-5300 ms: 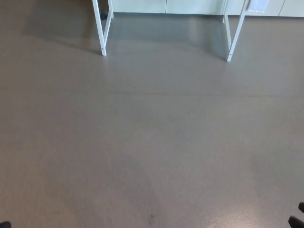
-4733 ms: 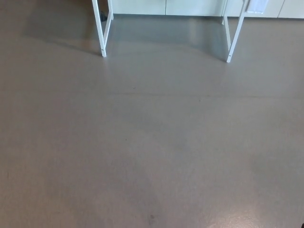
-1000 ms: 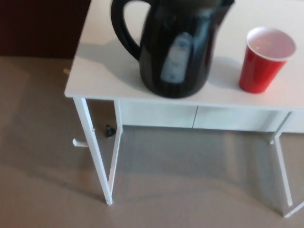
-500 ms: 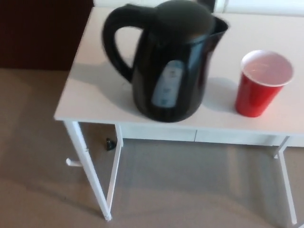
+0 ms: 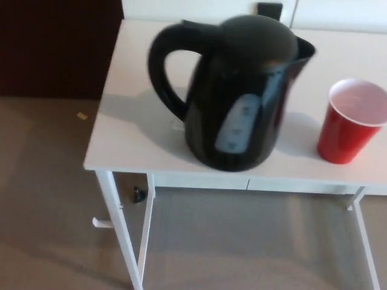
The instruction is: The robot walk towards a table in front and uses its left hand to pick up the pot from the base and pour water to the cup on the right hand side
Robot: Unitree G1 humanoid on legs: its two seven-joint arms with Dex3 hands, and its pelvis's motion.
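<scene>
Since half a second ago the whole view has slid, a shift of the camera rather than of the things: pot (image 5: 239,96) and cup (image 5: 352,121) now sit further right and lower in the picture, and more of the tabletop's far edge shows. Neither of the robot's hands is in view, so nothing can be said of their fingers or of a grasp, and places cannot be given from a hand. The black pot stands upright on the white table (image 5: 130,130), handle (image 5: 169,72) toward the robot's left, spout toward the cup. Its grey water window (image 5: 237,124) faces the camera. The red cup stands upright to the pot's right, near it but apart, cut by the picture's right edge. A base cannot be made out beneath the pot. Grey floor (image 5: 48,199) lies below.
</scene>
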